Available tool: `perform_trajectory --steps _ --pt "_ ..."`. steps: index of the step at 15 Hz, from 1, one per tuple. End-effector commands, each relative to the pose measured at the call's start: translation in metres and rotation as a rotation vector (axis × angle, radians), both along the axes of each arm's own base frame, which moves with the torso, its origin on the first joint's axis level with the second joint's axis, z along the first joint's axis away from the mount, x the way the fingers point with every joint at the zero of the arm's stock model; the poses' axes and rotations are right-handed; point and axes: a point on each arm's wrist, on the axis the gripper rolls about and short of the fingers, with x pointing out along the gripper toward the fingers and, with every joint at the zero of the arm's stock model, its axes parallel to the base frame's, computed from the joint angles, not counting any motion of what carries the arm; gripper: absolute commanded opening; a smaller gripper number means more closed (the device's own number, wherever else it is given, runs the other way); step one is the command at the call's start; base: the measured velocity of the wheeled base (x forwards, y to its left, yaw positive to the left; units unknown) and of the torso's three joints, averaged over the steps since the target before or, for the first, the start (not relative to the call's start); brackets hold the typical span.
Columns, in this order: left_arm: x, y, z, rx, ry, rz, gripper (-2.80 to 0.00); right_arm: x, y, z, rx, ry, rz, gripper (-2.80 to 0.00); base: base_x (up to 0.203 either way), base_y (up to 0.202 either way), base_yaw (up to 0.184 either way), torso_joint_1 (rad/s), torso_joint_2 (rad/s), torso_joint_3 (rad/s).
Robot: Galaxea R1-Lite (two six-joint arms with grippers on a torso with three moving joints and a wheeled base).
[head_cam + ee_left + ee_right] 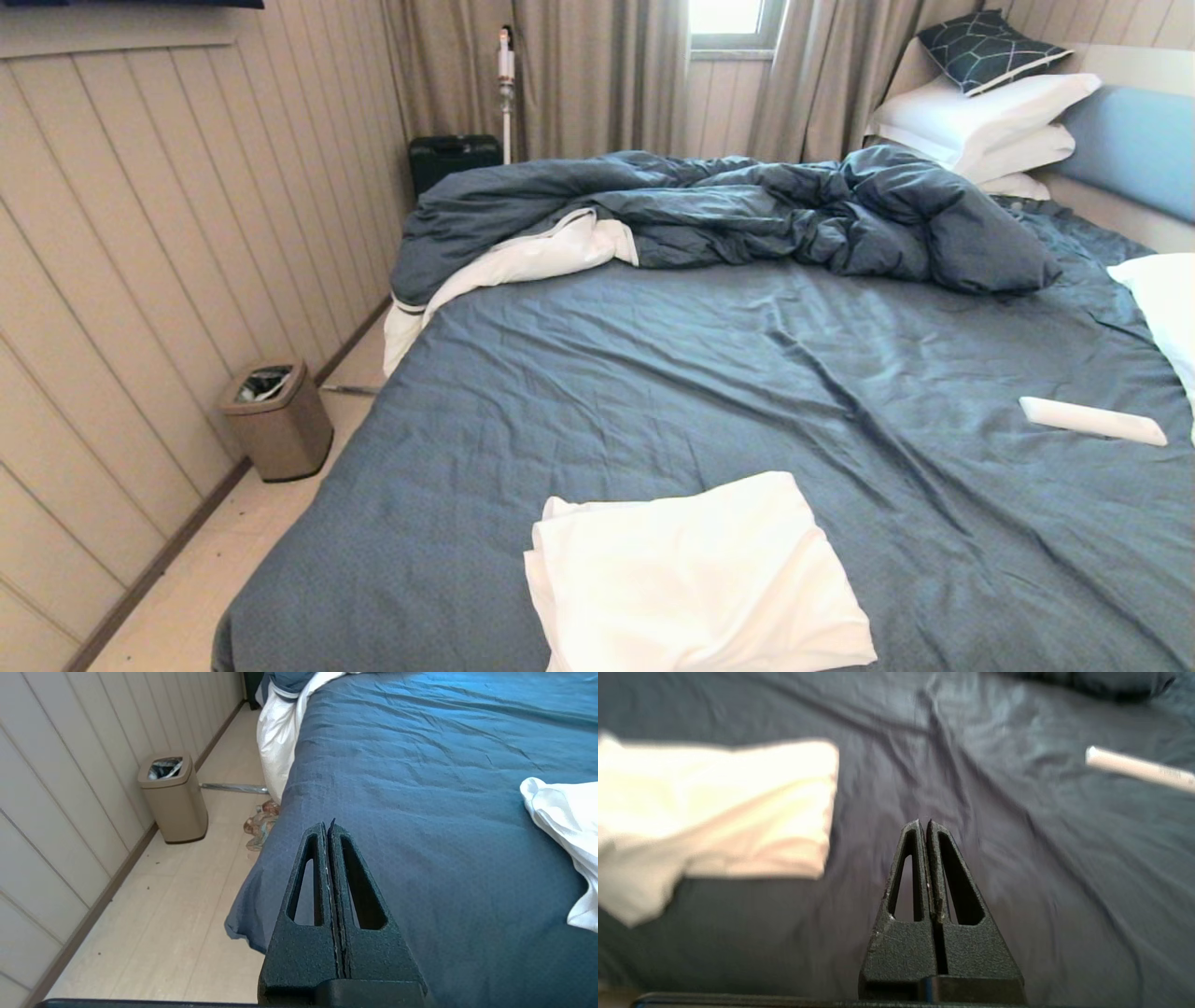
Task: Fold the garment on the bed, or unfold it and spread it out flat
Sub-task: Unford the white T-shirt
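1. Two grippers show only in your wrist views: the left gripper (pixel 328 828) hangs over the near left corner of the bed (pixel 653 373), the right gripper (pixel 923 826) over the sheet (pixel 709 392) just beside the garment (pixel 691 579); both have their fingers pressed together and hold nothing
2. You have the garment, white and folded over on itself, lying on the near part of the bed, a little left of the middle
3. Your work surface is a dark blue-grey sheet, creased in long ridges that run from the middle toward the near right
4. You can see the duvet (pixel 747 215) bunched across the far side, its white lining (pixel 523 261) spilling over the left edge
5. White pillows (pixel 980 121) are stacked at the far right against a light blue headboard (pixel 1139 149), with a dark patterned cushion (pixel 990 47) on top
6. A slim white stick-like object (pixel 1092 420) lies on the sheet at the right; you cannot tell what it is
7. Left of the bed you see a panelled wall, pale floor and a tan bin (pixel 278 420); curtains (pixel 597 75), a window (pixel 733 19) and a dark case (pixel 453 159) stand beyond
8. Your head view cuts off the garment's near edge and another pillow (pixel 1167 308) at the right, and the right wrist view is blurred, so the garment's folds are hard to read there
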Motion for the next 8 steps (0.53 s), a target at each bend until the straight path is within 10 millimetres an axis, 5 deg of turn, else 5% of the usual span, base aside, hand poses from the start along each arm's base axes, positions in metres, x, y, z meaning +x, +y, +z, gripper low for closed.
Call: perform_trajectory --steps 1,3,6,8 --pt "0.000 0.000 0.000 0.000 -0.001 0.000 -2.80 0.005 0.000 0.003 -0.011 0.098 0.005 -2.80 0.000 0.000 0.000 0.000 0.00 0.000" --pt "0.000 0.000 0.000 0.003 -0.003 0.000 -2.80 0.009 0.000 0.012 -0.006 0.139 0.018 -2.80 0.000 0.000 0.000 0.000 0.00 0.000" --pt "0.000 0.000 0.000 0.004 -0.003 0.000 -2.80 0.015 0.001 0.085 0.120 0.057 0.081 -2.80 0.000 0.000 0.000 0.000 0.00 0.000" --pt "0.000 0.000 0.000 0.003 -0.003 0.001 -2.80 0.042 0.004 0.134 0.185 0.094 0.143 -2.80 0.000 0.000 0.000 0.000 0.00 0.000"
